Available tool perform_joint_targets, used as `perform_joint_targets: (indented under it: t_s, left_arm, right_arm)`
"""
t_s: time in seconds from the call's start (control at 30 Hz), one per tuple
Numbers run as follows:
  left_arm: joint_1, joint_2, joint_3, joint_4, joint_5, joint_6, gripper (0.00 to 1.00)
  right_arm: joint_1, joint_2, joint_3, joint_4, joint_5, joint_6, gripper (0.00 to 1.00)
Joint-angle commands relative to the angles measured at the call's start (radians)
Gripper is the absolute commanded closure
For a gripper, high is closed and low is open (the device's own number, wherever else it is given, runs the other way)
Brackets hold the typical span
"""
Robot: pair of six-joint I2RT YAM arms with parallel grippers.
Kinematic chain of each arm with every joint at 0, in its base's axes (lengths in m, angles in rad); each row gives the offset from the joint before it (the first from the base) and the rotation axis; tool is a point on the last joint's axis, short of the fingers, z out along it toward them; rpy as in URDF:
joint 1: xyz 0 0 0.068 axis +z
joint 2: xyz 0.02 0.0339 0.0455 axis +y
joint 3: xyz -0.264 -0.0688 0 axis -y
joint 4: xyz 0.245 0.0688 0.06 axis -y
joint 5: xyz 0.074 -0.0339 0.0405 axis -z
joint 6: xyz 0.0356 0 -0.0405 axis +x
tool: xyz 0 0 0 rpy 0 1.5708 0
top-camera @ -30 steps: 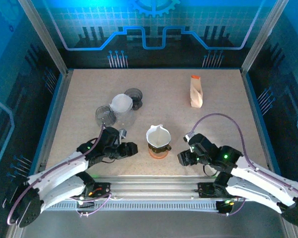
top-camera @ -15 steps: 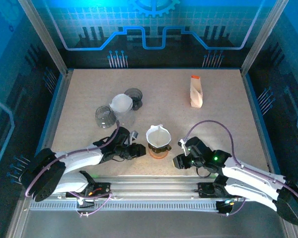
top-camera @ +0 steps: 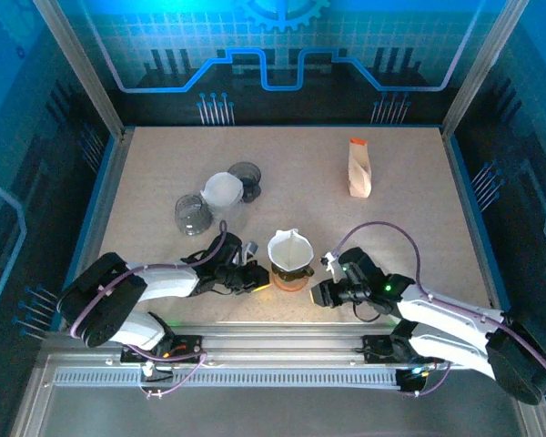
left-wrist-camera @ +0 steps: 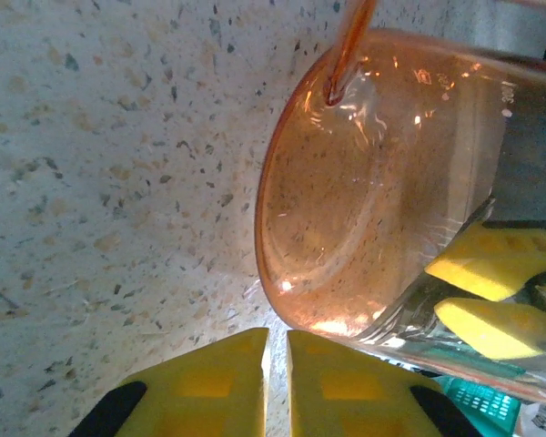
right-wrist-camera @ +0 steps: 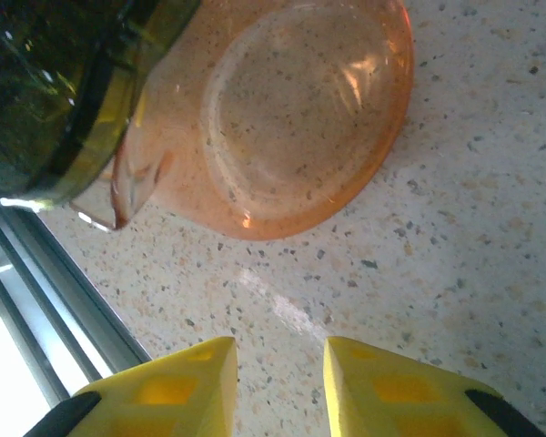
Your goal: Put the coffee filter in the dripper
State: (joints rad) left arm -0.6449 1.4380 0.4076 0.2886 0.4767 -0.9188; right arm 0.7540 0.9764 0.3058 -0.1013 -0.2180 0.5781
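The white paper filter (top-camera: 289, 248) sits in the top of the orange dripper (top-camera: 289, 277). The dripper stands upright near the middle of the near edge of the bench (top-camera: 409, 228). From above, the filter looks open like a little cup, with its rim sticking up over the dripper.

The left claw (top-camera: 258, 278) is low on the bench, just beside the dripper on its left. In its own camera its yellow fingers (left-wrist-camera: 209, 382) are pressed almost together, with only a thin crack between them. It is clenched on nothing.

The right claw (top-camera: 320, 293) is just beside the dripper on the other side. Its fingers (right-wrist-camera: 177, 387) stand a little apart, and only bare bench is between them. It is released and holds nothing.

I think the main job is done, since the filter seems to be inside the dripper. I cannot tell if it is pushed all the way down.

Next, both arms need to move in gently toward the dripper, one on each side. They are very close to the dripper, so a bump could tip it or knock the filter out.
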Motion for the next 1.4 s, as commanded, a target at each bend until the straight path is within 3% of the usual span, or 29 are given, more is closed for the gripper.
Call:
perform_joint_targets:
  t_s: [0.0, 0.33, 0.6, 1.37]
  left_arm:
    - [0.006, 0.013, -0.003, 0.053, 0.04, -0.017, 0.89]
    - [0.01, 0.1, 0.01, 0.175, 0.083, -0.064, 1.0]
    - [0.014, 0.189, 0.029, 0.323, 0.113, -0.137, 1.0]
    - [0.014, 0.347, 0.219, 0.338, 0.057, -0.165, 1.0]
  right_arm:
    - [-0.021, 0.027, -0.02, 0.098, -0.053, 0.027, 0.7]
    - [-0.041, 0.12, -0.033, 0.213, -0.093, 0.054, 0.72]
    - [-0.074, 0.177, -0.042, 0.292, -0.112, 0.067, 0.74]
    - [-0.227, 0.363, 0.016, 0.523, -0.167, 0.073, 0.77]
